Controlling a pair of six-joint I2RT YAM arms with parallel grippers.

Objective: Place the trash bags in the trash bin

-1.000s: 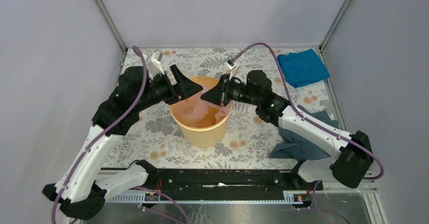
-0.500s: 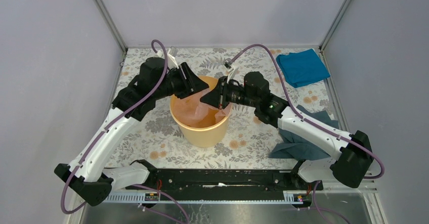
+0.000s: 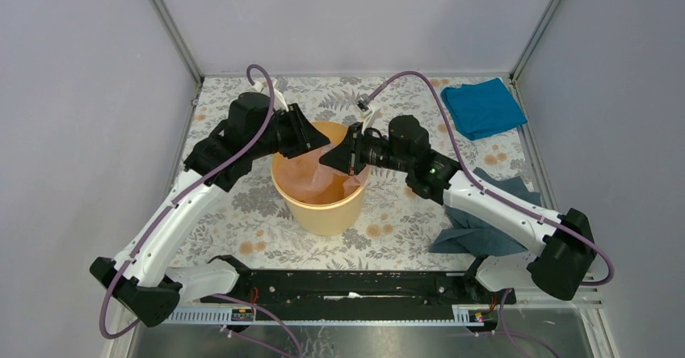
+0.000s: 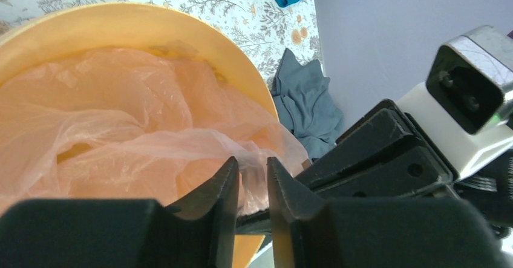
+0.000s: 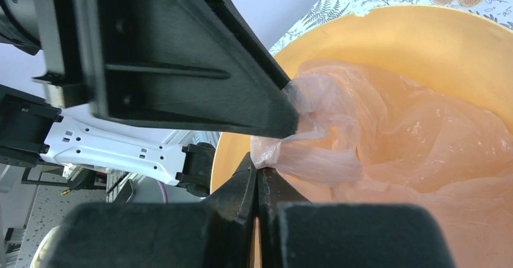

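1. Grey walls enclose the floral bench; the trash bin stands mid-bench.
2. The trash bag lies inside the bin, clenched right jaws pinching its edge.
3. Left jaws, narrower than before, straddle bag film; grip unclear.

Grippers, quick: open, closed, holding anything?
Left gripper: nearly closed around the thin pale-pink plastic bag; grip cannot be told.
Right gripper: closed, pinching that bag.
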